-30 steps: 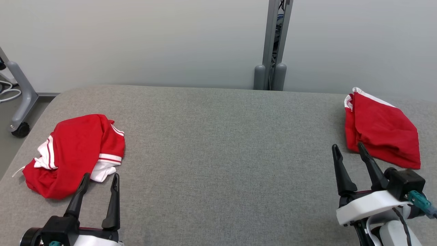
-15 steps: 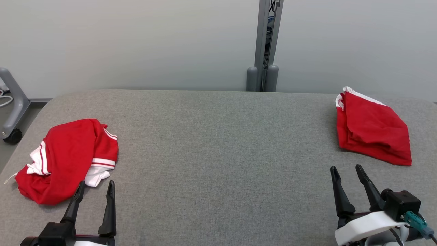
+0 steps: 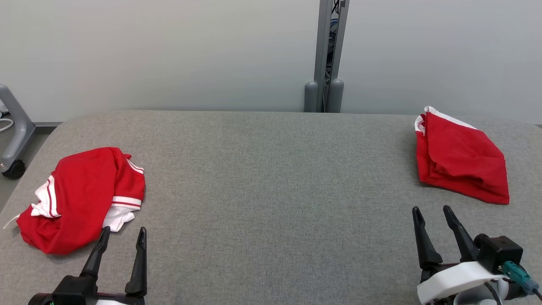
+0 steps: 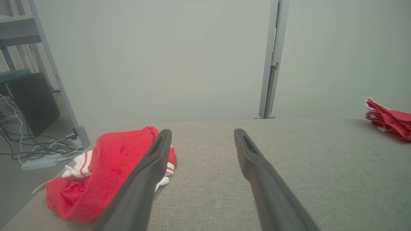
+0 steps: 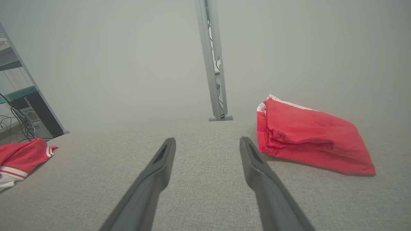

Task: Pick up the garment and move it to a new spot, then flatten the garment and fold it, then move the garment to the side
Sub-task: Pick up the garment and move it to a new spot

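Observation:
A crumpled red garment with white stripes (image 3: 80,197) lies at the table's left side. My left gripper (image 3: 124,229) hovers open just in front of its near right edge, empty. In the left wrist view the left gripper (image 4: 202,131) points past that crumpled garment (image 4: 106,170), which sits to the left of its fingers. A neatly folded red garment (image 3: 461,163) rests at the far right. My right gripper (image 3: 431,208) is open and empty, a short way in front of it. The right wrist view shows the right gripper (image 5: 207,139) with the folded garment (image 5: 308,141) just right of its fingers.
The grey fabric table (image 3: 271,190) has a wide bare middle. A metal post (image 3: 326,55) stands behind its far edge against the pale wall. A wheeled stand leg (image 3: 12,140) is on the floor at the far left, and cables (image 4: 38,150) lie beside the table.
The head camera has shifted, sliding the whole scene a little. The right gripper has drawn back from the folded garment's near edge. Both garments lie as before and both grippers stay open.

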You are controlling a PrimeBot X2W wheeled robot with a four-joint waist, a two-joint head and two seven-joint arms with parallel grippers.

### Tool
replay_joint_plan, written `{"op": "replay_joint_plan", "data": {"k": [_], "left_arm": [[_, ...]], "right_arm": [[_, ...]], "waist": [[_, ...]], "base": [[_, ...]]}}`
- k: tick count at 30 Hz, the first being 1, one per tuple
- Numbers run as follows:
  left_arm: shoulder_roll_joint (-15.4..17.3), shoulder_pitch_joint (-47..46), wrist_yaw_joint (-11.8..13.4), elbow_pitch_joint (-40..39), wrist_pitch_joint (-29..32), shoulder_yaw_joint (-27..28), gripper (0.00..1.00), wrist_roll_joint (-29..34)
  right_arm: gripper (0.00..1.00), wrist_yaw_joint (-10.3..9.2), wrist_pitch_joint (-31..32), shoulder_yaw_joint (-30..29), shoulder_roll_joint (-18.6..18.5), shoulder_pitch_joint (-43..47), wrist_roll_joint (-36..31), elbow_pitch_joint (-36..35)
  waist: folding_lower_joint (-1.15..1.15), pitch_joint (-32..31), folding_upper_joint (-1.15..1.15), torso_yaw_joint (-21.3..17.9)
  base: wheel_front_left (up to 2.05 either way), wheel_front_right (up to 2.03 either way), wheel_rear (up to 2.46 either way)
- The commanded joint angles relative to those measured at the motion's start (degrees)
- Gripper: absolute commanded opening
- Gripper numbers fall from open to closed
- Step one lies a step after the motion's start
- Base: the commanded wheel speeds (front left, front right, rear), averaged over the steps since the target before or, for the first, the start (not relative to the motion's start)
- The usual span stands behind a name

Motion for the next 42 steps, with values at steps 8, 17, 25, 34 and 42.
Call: {"op": "replay_joint_plan", "data": {"k": [8, 17, 25, 34, 42], "left_arm": [[0.51, -0.45, 0.06, -0.13, -0.17, -0.36, 1.0, 0.13], [0.86, -0.28, 0.62, -0.24, -0.17, -0.64, 1.0, 0.3], [1.58, 0.34, 0.86, -0.1, -0.16, -0.93, 1.0, 0.14], [2.19, 0.7, 1.34, 0.1, -0.01, -1.15, 1.0, -0.42], [2.47, 1.25, 2.12, -0.49, 0.14, -1.3, 1.0, -0.61]], "right_arm": [[1.0, 0.01, -0.1, 0.05, -0.2, -0.3, 0.06, 0.37], [1.0, 0.01, -0.1, 0.52, -0.21, 0.05, 0.68, 0.91], [1.0, 0.0, -0.1, 1.66, -0.23, 0.42, 1.5, 1.59], [1.0, 0.0, -0.1, 3.38, -0.21, 0.31, 2.16, 2.33], [1.0, 0.01, -0.1, 6.13, -0.22, -0.23, 3.1, 2.17]], "waist": [[0.0, -0.05, 0.0, 0.63], [0.0, -0.29, 0.0, 4.98], [0.0, -0.69, 0.0, 11.16], [0.0, -1.28, 0.0, 18.3], [0.0, -1.83, 0.0, 22.95]], "base": [[0.0, 0.0, 0.0], [0.0, 0.0, 0.0], [0.0, 0.0, 0.0], [0.0, 0.0, 0.0], [0.0, 0.0, 0.0]]}}
